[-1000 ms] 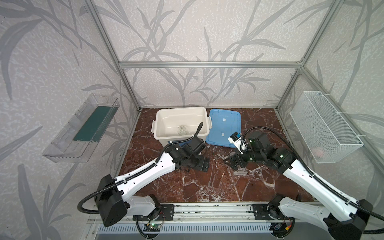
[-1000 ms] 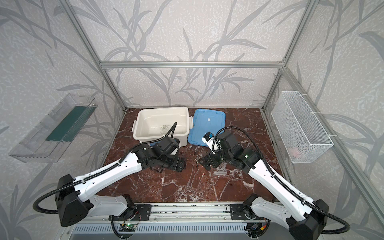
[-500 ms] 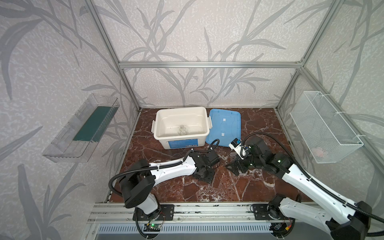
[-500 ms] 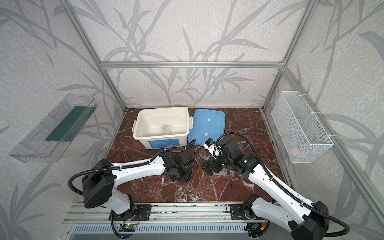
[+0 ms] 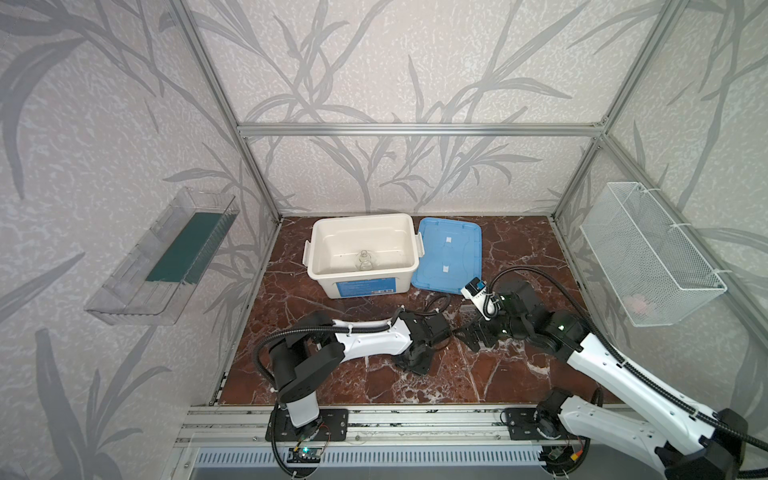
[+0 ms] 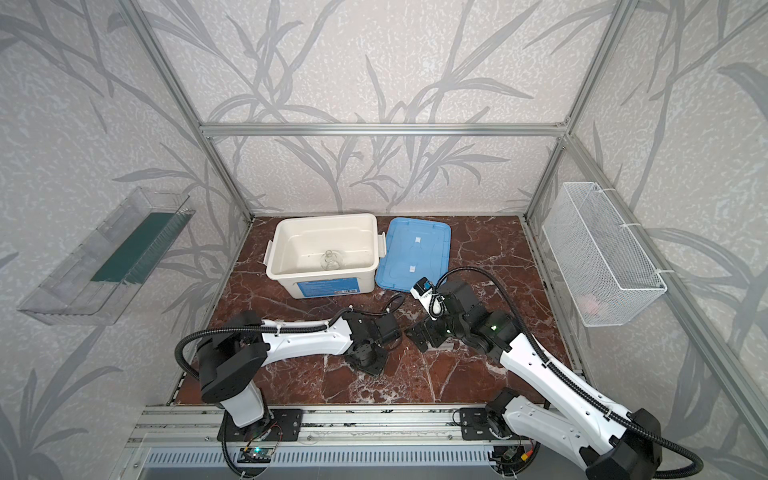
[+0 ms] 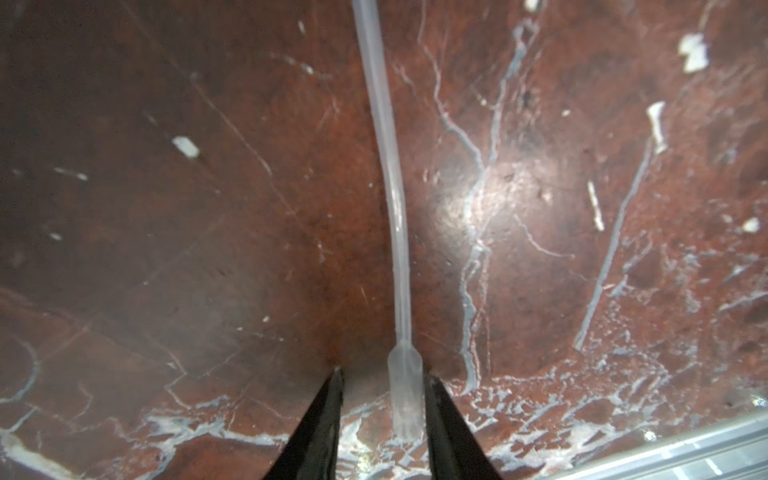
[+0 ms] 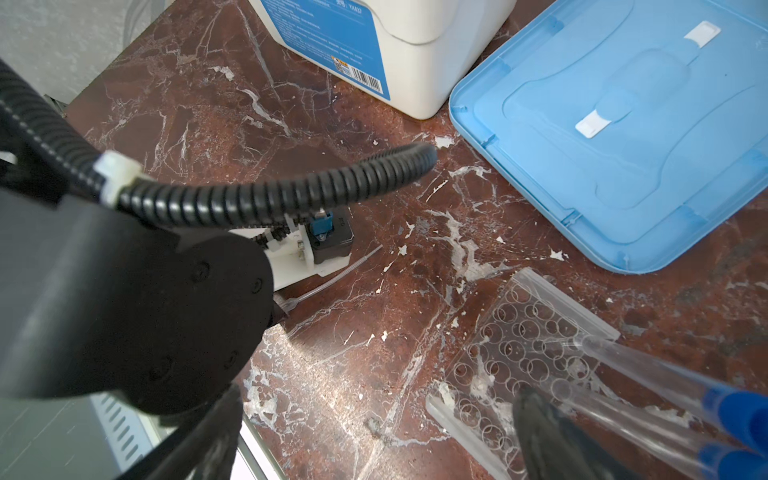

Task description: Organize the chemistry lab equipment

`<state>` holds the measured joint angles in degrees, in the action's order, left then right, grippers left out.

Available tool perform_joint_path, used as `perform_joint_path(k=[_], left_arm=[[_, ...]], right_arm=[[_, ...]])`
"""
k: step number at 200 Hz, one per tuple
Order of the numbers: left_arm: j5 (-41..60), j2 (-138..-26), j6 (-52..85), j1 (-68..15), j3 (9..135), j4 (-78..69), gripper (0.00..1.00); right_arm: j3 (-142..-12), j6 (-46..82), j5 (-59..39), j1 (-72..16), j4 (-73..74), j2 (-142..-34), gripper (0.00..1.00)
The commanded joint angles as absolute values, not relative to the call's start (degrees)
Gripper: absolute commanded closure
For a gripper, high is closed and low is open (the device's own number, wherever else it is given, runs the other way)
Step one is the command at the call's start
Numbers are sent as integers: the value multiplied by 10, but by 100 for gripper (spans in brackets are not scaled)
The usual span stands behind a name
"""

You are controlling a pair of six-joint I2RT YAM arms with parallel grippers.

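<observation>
Now the left gripper straddles a thin tube while the right gripper stands wide open

Seen in both top views, the left gripper (image 5: 413,362) points down at the brown stone table (image 5: 519,249) near its front middle. The right gripper (image 5: 473,337) is held up off the table just beside it. Behind them, a white box (image 5: 361,217) stands open with a small glass flask (image 5: 364,262) on its floor. A blue lid (image 5: 449,253) lies flat just beside the box. How far either gripper is open cannot be told from up here.

Next, the left wrist view looks straight down on a thin clear tube (image 7: 399,249) lying on the table. Its wider, flattened end rests between the two black fingers (image 7: 440,415). The jaws stand partly apart: one finger is right against that wide end, and the other has a clear gap to it. The tube is not pinched and lies flat on the stone.

Last, the right wrist view shows the right gripper's jaws spread wide with nothing held between them. One finger sits over a corner of a clear rack (image 8: 519,345) full of round holes, which lies flat on the table near the lid. Two blue-capped tubes (image 8: 665,390) lie on their sides across the rack's edge. Beyond the left arm's wrist, the far end of the thin tube pokes out on the stone.
</observation>
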<state>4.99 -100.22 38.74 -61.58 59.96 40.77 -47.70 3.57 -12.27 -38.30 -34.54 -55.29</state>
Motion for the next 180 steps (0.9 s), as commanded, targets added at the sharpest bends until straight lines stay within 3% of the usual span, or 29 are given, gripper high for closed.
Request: perform_joint_path(k=[1,52,74,180], left_arm=[[23,-1011,396,-620,616,419,64],[14,-1028,389,-620,627,421,79],[13,-1027,388,-620,628,421,89],[-68,-893,418,-617,645,455,95]], right_arm=[[-470,37,-113,-384,-340,-543,1],[-468,36,-109,-384,-340,-542,1],[-467,39,-109,-384,-339,-536,1],[-479,79,-94,-384,-317,-492,0]])
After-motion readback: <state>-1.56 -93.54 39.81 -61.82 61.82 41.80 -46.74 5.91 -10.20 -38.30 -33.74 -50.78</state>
